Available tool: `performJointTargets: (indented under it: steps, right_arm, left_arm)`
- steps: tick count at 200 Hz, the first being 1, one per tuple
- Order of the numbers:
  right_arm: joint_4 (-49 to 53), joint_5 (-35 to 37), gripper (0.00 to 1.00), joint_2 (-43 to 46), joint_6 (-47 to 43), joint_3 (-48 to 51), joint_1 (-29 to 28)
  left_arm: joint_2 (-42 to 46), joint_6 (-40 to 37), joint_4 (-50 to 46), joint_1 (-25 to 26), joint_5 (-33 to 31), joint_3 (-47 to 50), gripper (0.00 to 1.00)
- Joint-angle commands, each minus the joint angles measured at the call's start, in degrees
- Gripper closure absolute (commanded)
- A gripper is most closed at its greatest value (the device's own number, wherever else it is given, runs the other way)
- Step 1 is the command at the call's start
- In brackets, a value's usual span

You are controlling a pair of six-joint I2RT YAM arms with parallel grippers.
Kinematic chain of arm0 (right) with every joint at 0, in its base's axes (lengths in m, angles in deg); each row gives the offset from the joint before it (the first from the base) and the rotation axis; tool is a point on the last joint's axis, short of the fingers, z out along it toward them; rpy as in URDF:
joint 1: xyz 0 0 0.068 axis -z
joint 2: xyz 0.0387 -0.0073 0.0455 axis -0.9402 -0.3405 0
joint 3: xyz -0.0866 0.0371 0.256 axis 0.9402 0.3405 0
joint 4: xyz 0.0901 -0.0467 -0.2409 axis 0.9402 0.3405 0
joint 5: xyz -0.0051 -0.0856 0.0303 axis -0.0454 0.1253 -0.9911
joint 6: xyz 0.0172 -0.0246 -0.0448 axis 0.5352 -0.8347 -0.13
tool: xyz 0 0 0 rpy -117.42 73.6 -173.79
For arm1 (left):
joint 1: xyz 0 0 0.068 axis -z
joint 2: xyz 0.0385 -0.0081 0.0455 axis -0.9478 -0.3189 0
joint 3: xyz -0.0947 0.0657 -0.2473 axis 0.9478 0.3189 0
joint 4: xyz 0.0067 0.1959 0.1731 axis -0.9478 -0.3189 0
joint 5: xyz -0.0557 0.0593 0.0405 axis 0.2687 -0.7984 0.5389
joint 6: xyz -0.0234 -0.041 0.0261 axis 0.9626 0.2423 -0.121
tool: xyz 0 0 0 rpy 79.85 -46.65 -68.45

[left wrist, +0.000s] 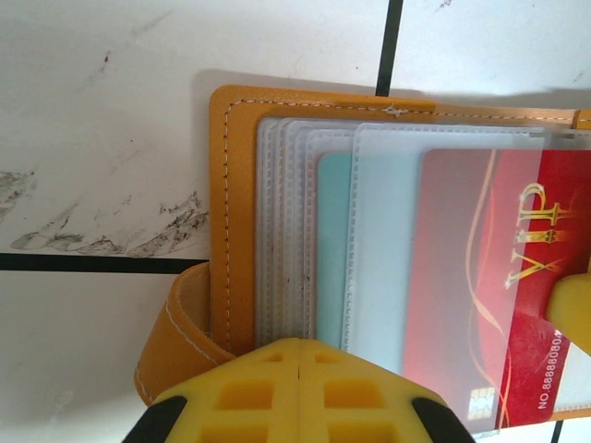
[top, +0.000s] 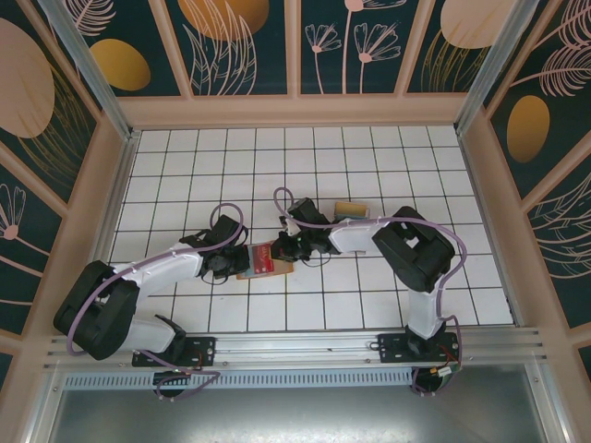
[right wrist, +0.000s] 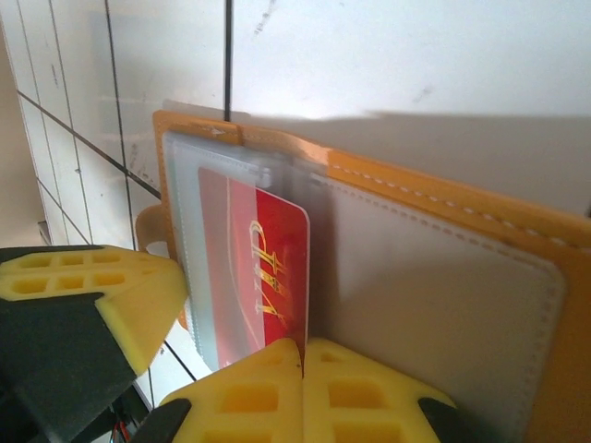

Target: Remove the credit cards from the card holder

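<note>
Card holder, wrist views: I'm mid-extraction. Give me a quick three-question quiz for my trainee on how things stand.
1. True or false: the small orange-brown stitched card holder lies folded shut on the white tiled table.
2. Which card's edge runs into the seam between the right gripper's yellow fingertips? A) teal card B) red plastic VIP card C) none
3. Fill in: the left gripper's yellow fingertips stand ____.
Key: 1 false, it lies open with clear sleeves showing; 2 B; 3 shut, pressed together.
</note>
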Motion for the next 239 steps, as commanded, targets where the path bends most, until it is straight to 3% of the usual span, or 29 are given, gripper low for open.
performJointTargets:
  steps: [1, 145, 208, 224, 239]
  right_arm:
    - [1.49, 0.93, 1.00, 2.40, -1.25, 2.48, 1.41]
    - [3.59, 1.18, 1.00, 10.08, -4.56, 7.45, 6.06]
    - [12.96, 4.14, 1.00, 15.61, -10.53, 4.22, 8.02]
    - [17.26, 7.78, 1.00, 18.16, -13.99, 2.03, 8.29]
    - [22.83, 11.96, 1.00, 20.63, -18.25, -0.89, 8.29]
  left_arm:
    - [-1.92, 0.05, -2.70, -0.19, -0.67, 0.51, 1.00]
    - [-1.67, -0.07, -2.79, -0.20, -0.49, 0.34, 1.00]
    - [0.18, 0.19, -3.23, -0.19, -1.17, -1.64, 1.00]
    - [1.42, 0.61, -3.19, -0.19, -1.70, -2.51, 1.00]
    - [3.17, 0.94, -2.80, -0.19, -2.53, -3.31, 0.94]
